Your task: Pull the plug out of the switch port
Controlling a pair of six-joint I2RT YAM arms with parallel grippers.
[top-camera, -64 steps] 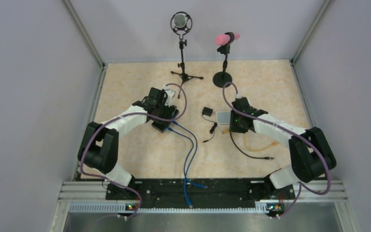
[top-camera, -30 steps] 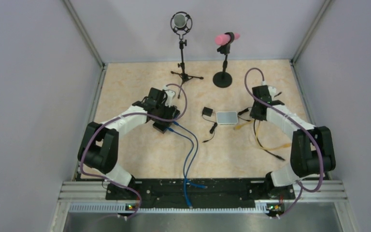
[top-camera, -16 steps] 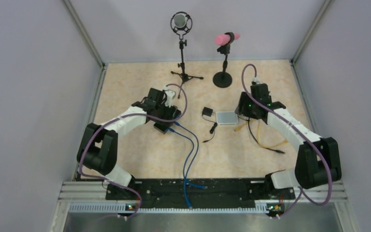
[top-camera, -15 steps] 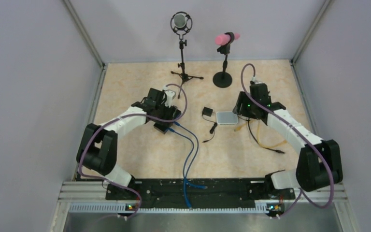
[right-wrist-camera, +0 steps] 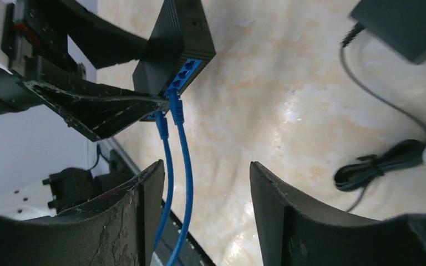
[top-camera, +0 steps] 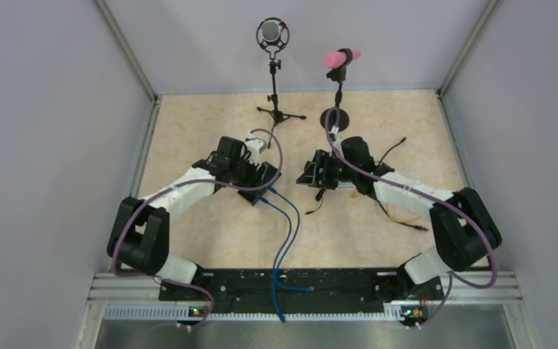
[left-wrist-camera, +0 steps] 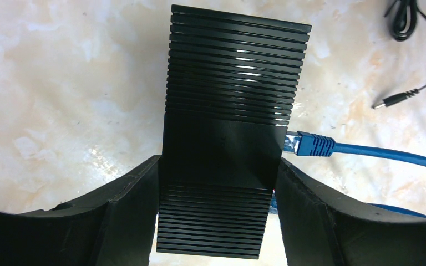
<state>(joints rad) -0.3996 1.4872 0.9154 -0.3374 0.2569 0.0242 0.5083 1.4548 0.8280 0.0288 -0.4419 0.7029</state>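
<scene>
With the left end effector (left-wrist-camera: 216, 180) pinching the switch (left-wrist-camera: 236, 83) steady, close the spread right end effector (right-wrist-camera: 199, 191) squarely on the plug (right-wrist-camera: 176, 110) ahead.

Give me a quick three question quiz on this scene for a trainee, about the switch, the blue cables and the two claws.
1. True or false: the left claw is shut on the black switch.
2. How many blue cables are plugged into the switch? A one, B two, C four.
3. Fill in: the right claw is ____ and holds nothing.
Key: 1 true; 2 B; 3 open.
</scene>
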